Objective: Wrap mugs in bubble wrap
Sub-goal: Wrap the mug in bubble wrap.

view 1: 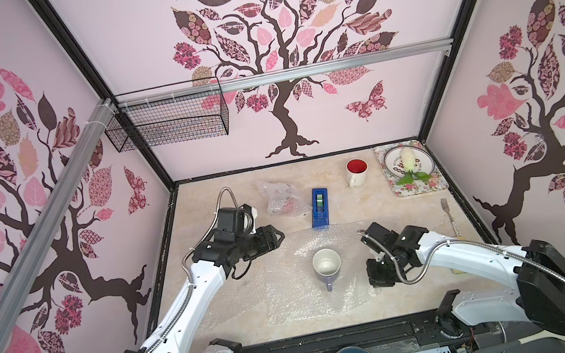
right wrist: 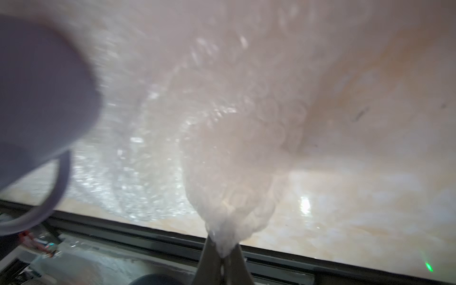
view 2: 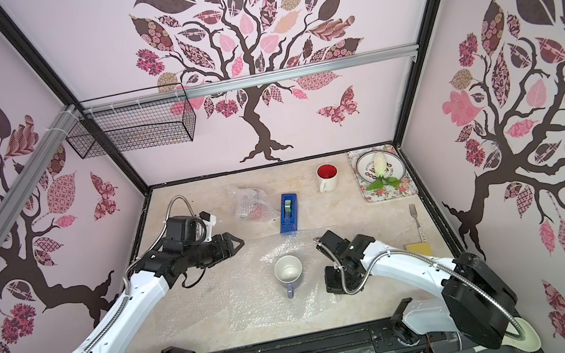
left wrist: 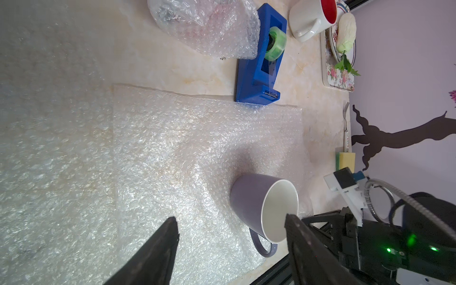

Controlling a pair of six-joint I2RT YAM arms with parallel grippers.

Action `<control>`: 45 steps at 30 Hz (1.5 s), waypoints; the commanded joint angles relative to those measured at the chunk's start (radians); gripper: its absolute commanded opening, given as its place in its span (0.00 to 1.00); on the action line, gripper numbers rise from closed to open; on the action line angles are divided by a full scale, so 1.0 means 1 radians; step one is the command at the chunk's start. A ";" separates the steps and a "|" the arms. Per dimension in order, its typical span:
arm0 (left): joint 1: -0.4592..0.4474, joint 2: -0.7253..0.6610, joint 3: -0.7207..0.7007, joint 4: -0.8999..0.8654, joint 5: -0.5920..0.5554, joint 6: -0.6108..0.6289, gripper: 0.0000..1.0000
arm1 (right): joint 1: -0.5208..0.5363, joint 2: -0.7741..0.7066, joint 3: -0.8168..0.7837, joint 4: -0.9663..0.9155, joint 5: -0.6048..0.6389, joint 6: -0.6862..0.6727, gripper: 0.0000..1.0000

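Centrally placed: the lavender mug [view 1: 326, 264] stood upright, mouth up, on the bubble wrap sheet [view 1: 295, 304] near the middle of the worktop [view 1: 364, 206]. Its handle pointed toward the robot's side, and no wrap lay against its wall yet.

Sheet under it: it lay mostly flat and spread well beyond the mug on every side. Its far edge reached the near end of the blue tape dispenser [view 1: 319, 207]. A second sheet seemed to lie partly beneath it, spreading toward the left arm.

Right gripper [right wrist: 223, 244]: it was clamped tight on a gathered fold of the sheet's edge, to the right of the mug. The right wrist view showed the wrap pinched between its fingers and drawn up into a ridge off the worktop.

Left gripper [view 1: 276, 236]: its jaws were spread wide and held nothing. It hovered about the far left corner of the sheet, aimed toward the mug but apart from it.

Done so far: a wrapped bundle [view 1: 281, 199] lay at the back, just beside the tape dispenser, with red showing through the plastic. I judged it to be the red mug, finished. Whether it was taped I could not tell.

Step in hand: judged to be the first fold, with the right edge gripped and ready to be drawn over the lavender mug.

Left to do: the folding, closing and probably taping of this mug. After that came the white mug [view 1: 356, 171], which stood bare at the back, well apart from the sheets.

Overall: roughly one mug of three was done, and the second had barely begun.
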 commanded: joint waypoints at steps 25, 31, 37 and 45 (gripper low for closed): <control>-0.305 -0.003 -0.138 0.184 0.084 0.109 0.69 | 0.002 0.352 0.358 0.187 -0.254 0.026 0.03; -0.314 0.068 -0.159 0.222 0.100 0.095 0.69 | 0.002 0.387 0.379 0.184 -0.244 0.050 0.07; -0.333 0.150 -0.188 0.267 0.138 0.083 0.68 | 0.000 0.395 0.396 0.195 -0.237 0.088 0.09; -0.340 0.228 -0.204 0.338 0.110 0.047 0.69 | 0.000 0.413 0.408 0.202 -0.258 0.102 0.09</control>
